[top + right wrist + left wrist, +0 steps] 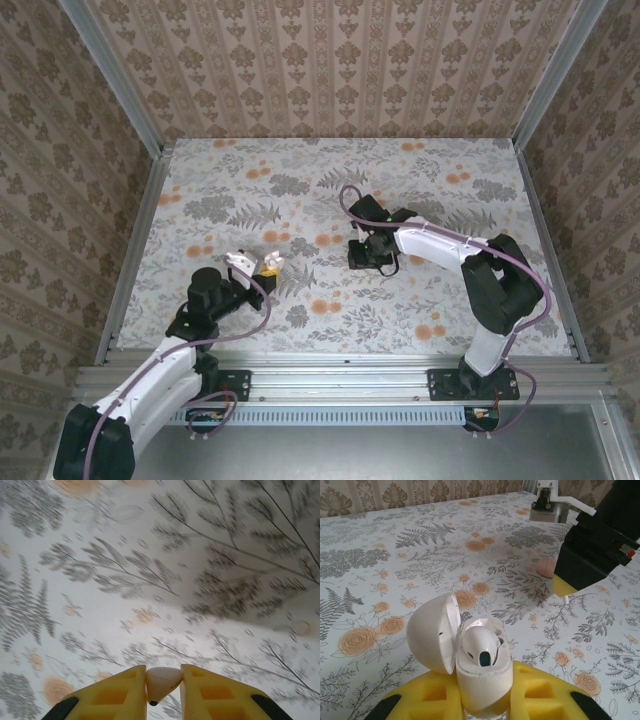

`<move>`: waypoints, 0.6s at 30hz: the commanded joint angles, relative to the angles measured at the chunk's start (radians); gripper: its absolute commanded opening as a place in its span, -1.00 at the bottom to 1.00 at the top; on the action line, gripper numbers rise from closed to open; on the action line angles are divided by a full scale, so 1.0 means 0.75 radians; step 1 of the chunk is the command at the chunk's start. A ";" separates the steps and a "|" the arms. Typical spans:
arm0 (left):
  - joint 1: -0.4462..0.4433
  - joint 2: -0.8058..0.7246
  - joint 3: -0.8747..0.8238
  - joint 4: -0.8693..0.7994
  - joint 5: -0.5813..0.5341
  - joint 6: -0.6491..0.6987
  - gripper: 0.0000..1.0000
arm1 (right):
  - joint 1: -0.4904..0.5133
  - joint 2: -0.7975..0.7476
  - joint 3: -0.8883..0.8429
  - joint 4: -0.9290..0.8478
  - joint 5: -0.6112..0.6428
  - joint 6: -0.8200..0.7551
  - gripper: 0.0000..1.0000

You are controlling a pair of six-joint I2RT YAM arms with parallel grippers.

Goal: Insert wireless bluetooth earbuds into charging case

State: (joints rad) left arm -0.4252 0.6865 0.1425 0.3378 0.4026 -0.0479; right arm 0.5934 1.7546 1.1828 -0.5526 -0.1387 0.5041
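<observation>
My left gripper (483,692) is shut on the white charging case (485,677), which it holds upright a little above the table. The case's lid (432,632) is swung open to the left. One white earbud (479,645) sits in the case's well. In the top view this gripper (253,265) and the case (240,261) are at the front left. My right gripper (163,684) is shut on a second earbud (162,679), pinched between its yellow fingertips above the patterned table. In the top view it (368,257) hangs near the table's middle, well apart from the case.
The flowered tablecloth (300,180) covers the table, ringed by papered walls and metal rails (130,250). In the left wrist view the right gripper's black body (595,545) looms at the upper right, with a small pinkish round piece (546,567) beside its yellow finger.
</observation>
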 commanded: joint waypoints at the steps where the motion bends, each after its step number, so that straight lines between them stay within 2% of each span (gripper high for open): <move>1: -0.009 -0.006 -0.032 0.091 -0.012 0.014 -1.00 | 0.027 -0.031 -0.006 0.150 -0.065 0.039 -0.57; 18: -0.008 -0.313 -0.147 -0.023 -0.073 0.058 -1.00 | 0.157 -0.022 0.039 0.488 -0.198 0.106 -0.58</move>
State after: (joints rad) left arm -0.4259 0.4706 0.0463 0.3351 0.3603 -0.0277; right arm 0.6937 1.7546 1.1831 -0.2676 -0.2508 0.5602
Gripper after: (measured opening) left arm 0.189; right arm 0.213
